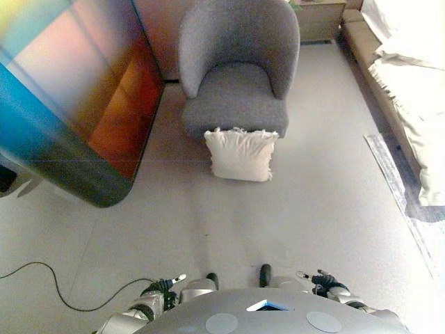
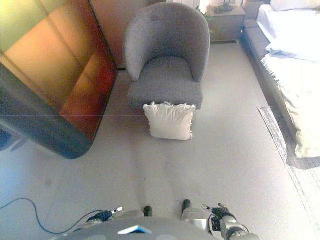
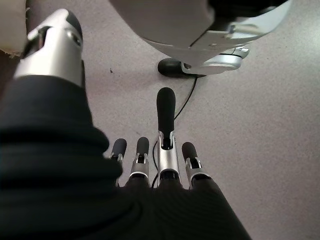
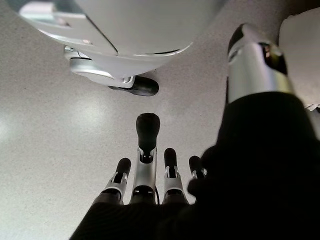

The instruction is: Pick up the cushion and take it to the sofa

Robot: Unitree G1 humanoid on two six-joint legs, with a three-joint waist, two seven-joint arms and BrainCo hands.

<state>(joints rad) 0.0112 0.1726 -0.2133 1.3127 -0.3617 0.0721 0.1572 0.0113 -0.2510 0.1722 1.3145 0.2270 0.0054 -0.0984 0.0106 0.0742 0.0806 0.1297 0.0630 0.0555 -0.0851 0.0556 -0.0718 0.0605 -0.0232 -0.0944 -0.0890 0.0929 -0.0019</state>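
Observation:
A cream cushion [image 1: 241,154] with a frilled edge stands on the floor, leaning against the front of a grey armchair [image 1: 236,90]. It also shows in the right eye view [image 2: 170,121]. My left hand [image 1: 163,289] hangs low at my side, far short of the cushion, with its fingers relaxed and empty in the left wrist view [image 3: 160,165]. My right hand [image 1: 323,282] hangs low on the other side, its fingers relaxed and empty in the right wrist view [image 4: 145,175].
A large multicoloured glossy panel [image 1: 76,90] stands at the left. A bed with white bedding [image 1: 417,90] runs along the right, with a rug strip [image 1: 396,181] beside it. A nightstand [image 1: 320,17] is at the back. A black cable [image 1: 42,275] lies on the floor at the left.

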